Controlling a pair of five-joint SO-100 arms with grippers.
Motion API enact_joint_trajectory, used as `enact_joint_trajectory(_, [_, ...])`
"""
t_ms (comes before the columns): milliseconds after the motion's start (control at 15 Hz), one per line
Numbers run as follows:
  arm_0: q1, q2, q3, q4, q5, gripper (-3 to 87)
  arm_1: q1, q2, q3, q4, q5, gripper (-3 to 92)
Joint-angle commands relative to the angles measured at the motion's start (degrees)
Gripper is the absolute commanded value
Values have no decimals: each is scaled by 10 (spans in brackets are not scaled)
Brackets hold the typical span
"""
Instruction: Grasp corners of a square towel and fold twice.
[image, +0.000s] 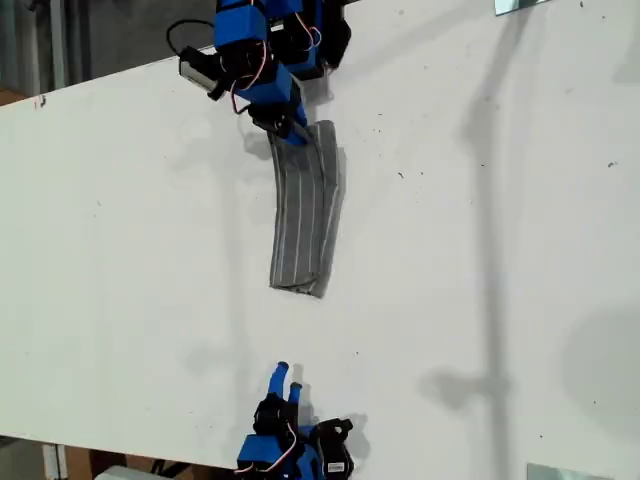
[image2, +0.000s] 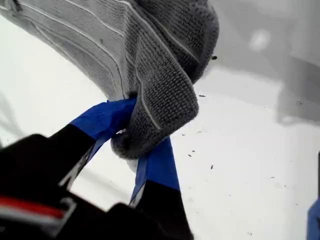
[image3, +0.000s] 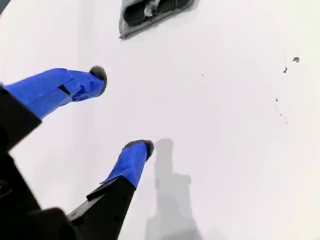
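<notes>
The grey pinstriped towel (image: 305, 215) lies as a narrow folded strip on the white table (image: 120, 250), running from the upper arm toward the lower one in the exterior view. My first gripper (image: 288, 130) is shut on the strip's far end. In the first wrist view the towel (image2: 150, 60) is bunched and lifted between that gripper's (image2: 132, 142) blue fingers (image2: 102, 120), so no separate corners can be told apart there. My second gripper (image: 288, 380) stands open near the exterior view's bottom edge, apart from the towel. Nothing is between its (image3: 120, 112) fingertips (image3: 140, 150).
The table's far edge runs diagonally across the exterior view's top left. Metal plates sit at that view's top right (image: 520, 5) and bottom right (image: 570, 472). A grey folded shape (image3: 150, 12), likely the towel's near end, lies ahead of my second gripper.
</notes>
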Motion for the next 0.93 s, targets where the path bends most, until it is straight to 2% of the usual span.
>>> enact_joint_trajectory(0, [-1,53,39,-11,-18,240,15,-6,-78,67,-9,-1])
enact_joint_trajectory(200, [4,91,66,-11,-30,241,32,-25,-130,95,-25,-1])
enact_joint_trajectory(400, [2,85,88,-38,-27,242,89,-123,-214,61,-144,-1])
enact_joint_trajectory(600, [3,85,93,-43,-32,241,115,-321,-380,34,-249,-1])
enact_joint_trajectory(867, [6,84,93,-43,-36,241,103,-610,-663,33,-343,-1])
